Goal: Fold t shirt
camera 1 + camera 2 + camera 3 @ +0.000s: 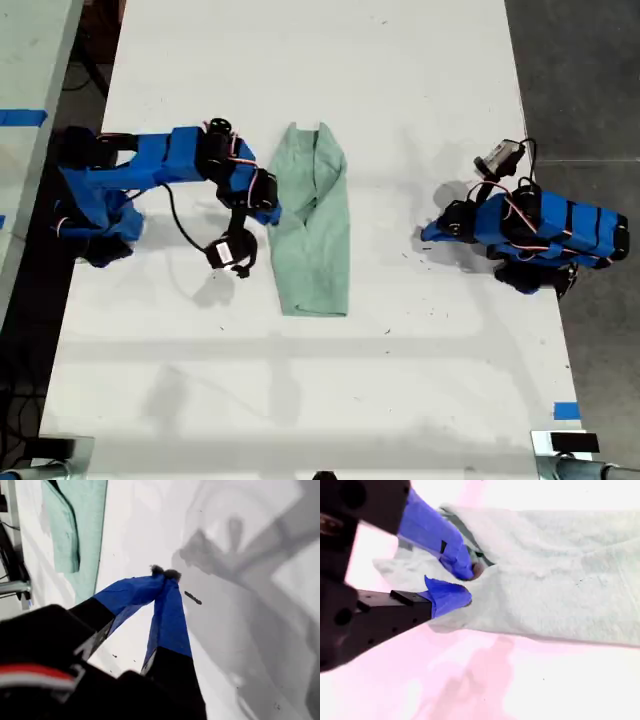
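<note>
Exterior view: white surface seen from above, with the pale green t shirt lying folded into a long narrow strip at the middle, wrinkled, one end nearer the top of the exterior view. Blue arm at the exterior view's left reaching to the shirt's edge, second claw touching the cloth there. Blue arm at the exterior view's right folded back, first claw resting on or just above bare surface, well apart from the shirt. First wrist view: first claw with both blue-taped fingers brought together at the tips, nothing between them, over bare white surface; t shirt in the distance, one layer folded over another. Second wrist view: second claw slightly apart, its blue fingertips at the shirt's edge, a fold of the t shirt lying between and beneath them; whether the cloth is actually pinched cannot be told.
</note>
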